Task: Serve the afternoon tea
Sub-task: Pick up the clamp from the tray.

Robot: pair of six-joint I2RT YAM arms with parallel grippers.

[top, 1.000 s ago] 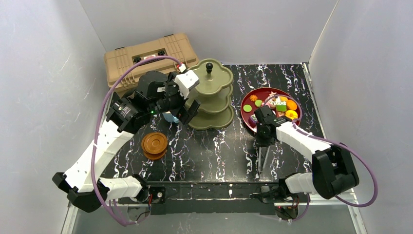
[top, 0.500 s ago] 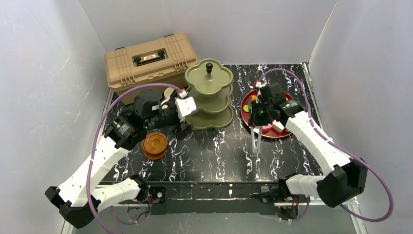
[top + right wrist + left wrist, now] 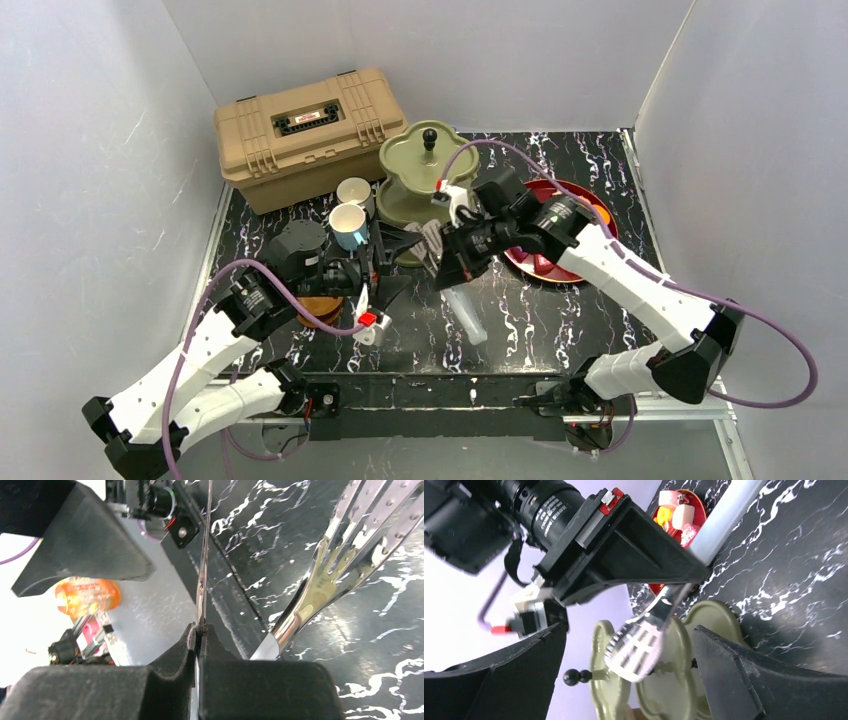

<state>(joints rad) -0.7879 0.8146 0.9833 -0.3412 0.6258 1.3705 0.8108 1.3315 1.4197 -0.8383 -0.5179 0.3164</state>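
Hovering over the middle of the worktop (image 3: 520,330), the right gripper (image 3: 448,272) is pinched tight on one arm of some metal tongs (image 3: 468,318), whose toothed tips reach toward the olive-green stand (image 3: 425,170) by the back edge. The left gripper (image 3: 395,262) is just beside the tongs, jaws wide apart, holding nothing. A white mug (image 3: 353,190) and a light-blue mug (image 3: 347,224) stand just left of the stand. The brown saucers (image 3: 318,308) peek out under the left arm, and the toy cakes (image 3: 676,512) sit on a red plate (image 3: 545,268) toward the right edge. The tan toolbox (image 3: 310,125) is in the back left corner.
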